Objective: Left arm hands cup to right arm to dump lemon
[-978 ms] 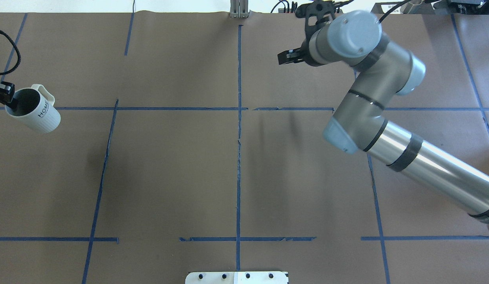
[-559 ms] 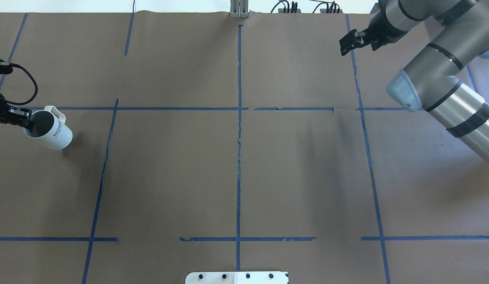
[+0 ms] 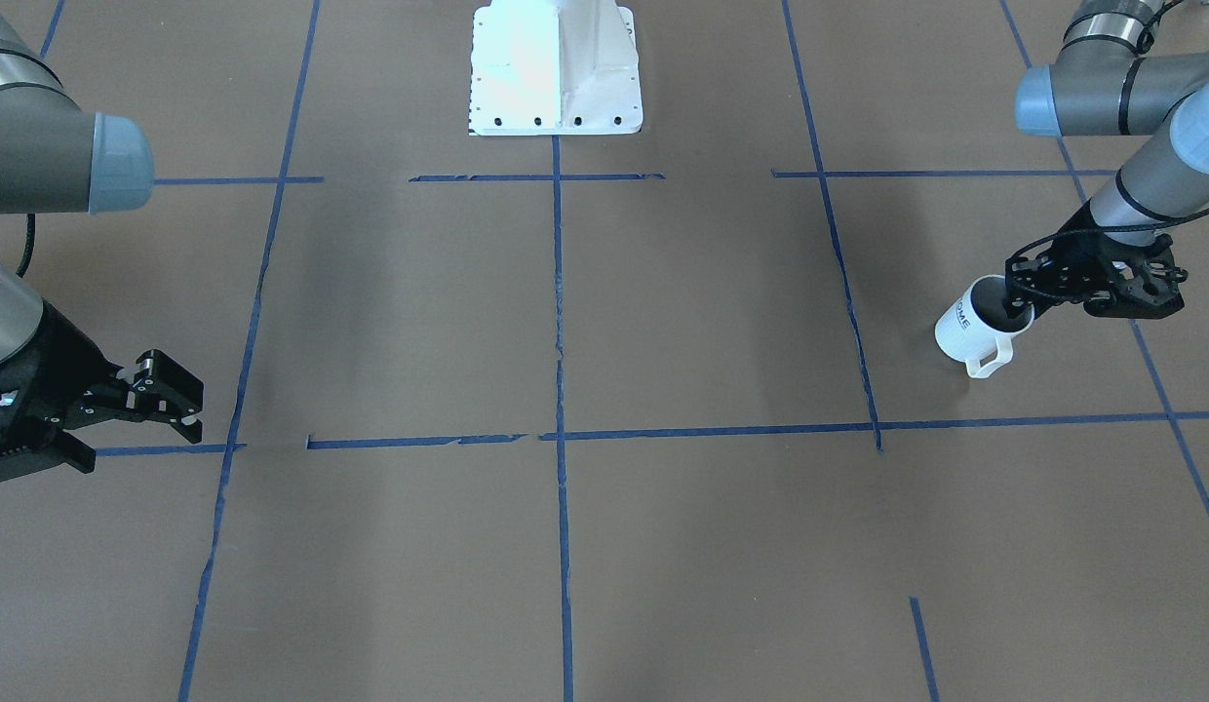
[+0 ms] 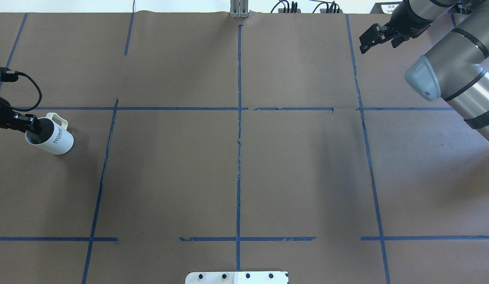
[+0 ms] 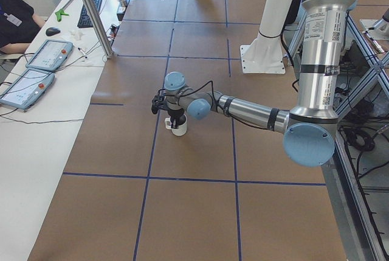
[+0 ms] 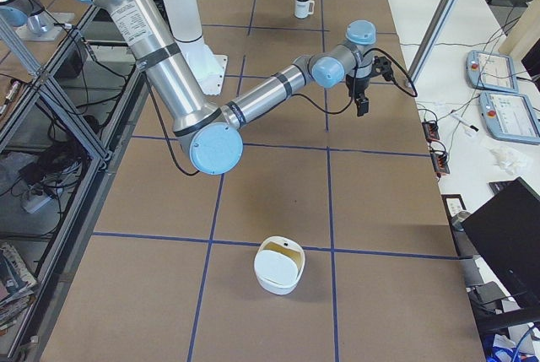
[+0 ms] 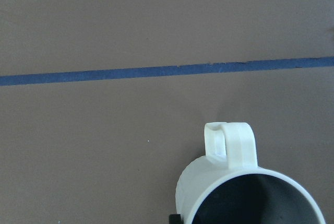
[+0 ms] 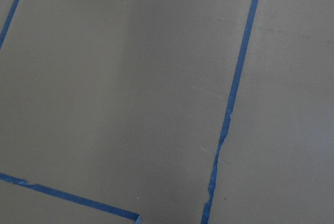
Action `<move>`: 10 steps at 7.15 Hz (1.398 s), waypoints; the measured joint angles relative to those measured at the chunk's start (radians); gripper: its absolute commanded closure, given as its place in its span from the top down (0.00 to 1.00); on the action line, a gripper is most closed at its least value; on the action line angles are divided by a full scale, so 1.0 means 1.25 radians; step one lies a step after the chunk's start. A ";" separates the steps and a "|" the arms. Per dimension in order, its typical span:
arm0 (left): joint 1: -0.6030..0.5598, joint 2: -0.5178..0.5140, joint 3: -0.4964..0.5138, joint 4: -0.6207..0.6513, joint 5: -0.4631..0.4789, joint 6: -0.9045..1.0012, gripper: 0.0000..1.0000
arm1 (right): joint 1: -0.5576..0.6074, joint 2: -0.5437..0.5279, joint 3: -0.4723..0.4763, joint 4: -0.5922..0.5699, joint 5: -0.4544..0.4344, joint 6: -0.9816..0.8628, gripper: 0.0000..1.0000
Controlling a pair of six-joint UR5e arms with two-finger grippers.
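Cup [image 4: 51,136] is being held by its rim at the table's [image 4: 169,177] left end, left fingers [image 4: 23,119] clamping it, right fingers [image 3: 171,375] hanging apart far off; releasing it there looks next.

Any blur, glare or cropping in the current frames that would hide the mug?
Overhead exterior: sharp, even light, the cup's HOME lettering readable, only a faint shadow beside it. Exterior front-facing: white robot base is washed out; cup sharp. Left wrist-mounted: cup cropped by the lower edge, its inside too dark to show contents. Right wrist-mounted: only table and blue tape, evenly lit.
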 measured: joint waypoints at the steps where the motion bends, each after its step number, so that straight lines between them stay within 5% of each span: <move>1: -0.003 -0.002 -0.009 0.024 -0.006 0.016 1.00 | 0.023 -0.009 0.003 -0.010 0.008 -0.038 1.00; 5: -0.205 -0.052 -0.062 0.358 -0.027 0.438 1.00 | 0.185 -0.162 0.076 -0.126 0.089 -0.303 1.00; 8: -0.409 0.048 -0.054 0.404 -0.049 0.595 1.00 | 0.318 -0.337 0.094 -0.183 0.105 -0.540 1.00; 10: -0.469 0.117 -0.076 0.400 -0.065 0.603 1.00 | 0.362 -0.427 0.094 -0.192 0.130 -0.570 1.00</move>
